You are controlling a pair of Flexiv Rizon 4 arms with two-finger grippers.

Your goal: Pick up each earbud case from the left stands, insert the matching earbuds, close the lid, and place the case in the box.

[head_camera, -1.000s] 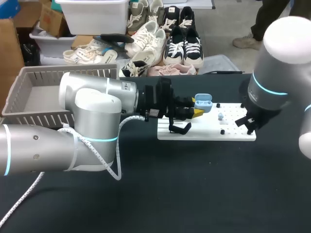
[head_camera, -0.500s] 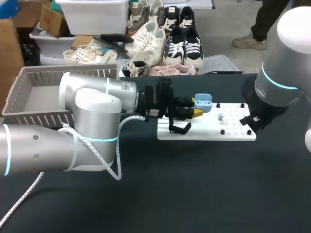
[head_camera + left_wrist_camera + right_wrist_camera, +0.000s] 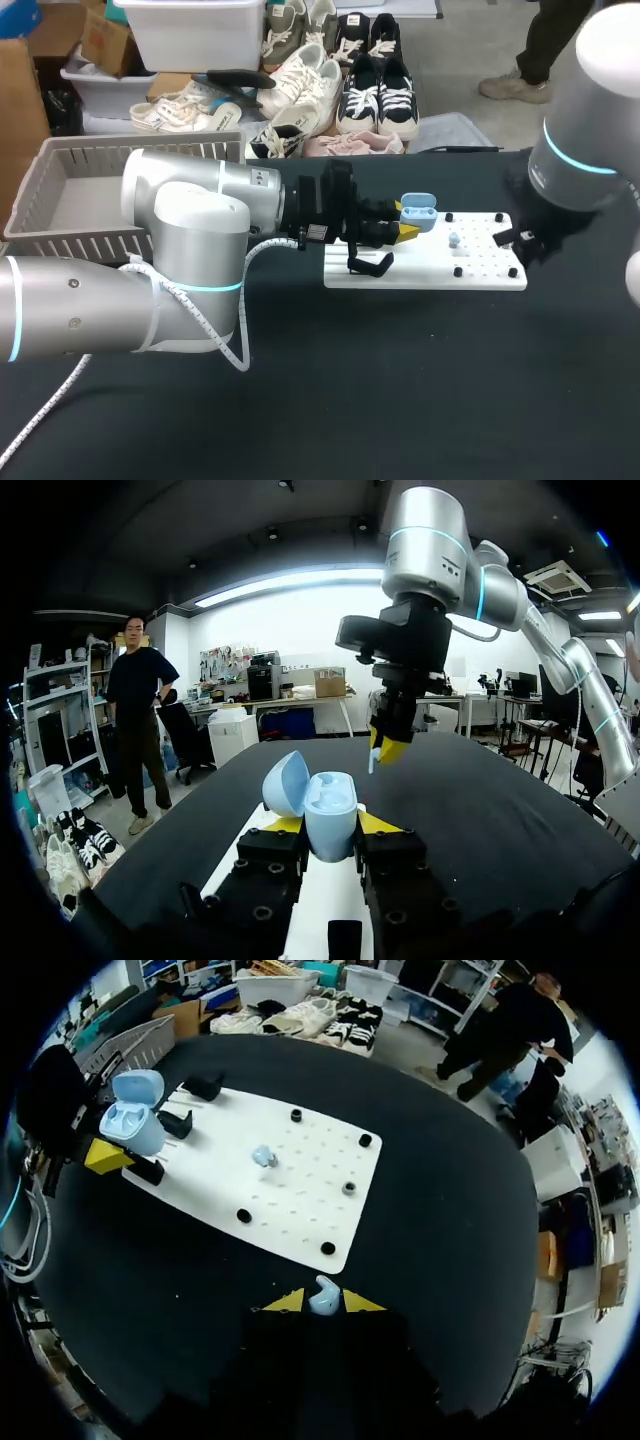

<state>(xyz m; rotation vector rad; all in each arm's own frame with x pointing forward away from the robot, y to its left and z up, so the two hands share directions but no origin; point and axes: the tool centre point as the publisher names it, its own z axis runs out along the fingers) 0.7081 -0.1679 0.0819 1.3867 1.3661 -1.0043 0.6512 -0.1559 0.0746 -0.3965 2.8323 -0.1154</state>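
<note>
Left fingers hold the open earbud case, one yellow tip pressed on each side of its lower body. The case stands upright, light blue, with the lid flipped back and both inner wells showing. In the head view the case is held up over the far middle part of the white pegboard.

Right fingers are set narrow, pinching a small light blue earbud between the yellow tips. It pokes out just ahead of the tips. They hang over the black desk, just off the pegboard's edge, well apart from the case. From the left wrist view the right fingers point down, beyond the case and higher.

A second earbud lies on the pegboard near its middle, apart from both sets of fingers, with black pegs dotted around it.

The grey slatted box is at the far left of the desk, behind the left arm.
</note>
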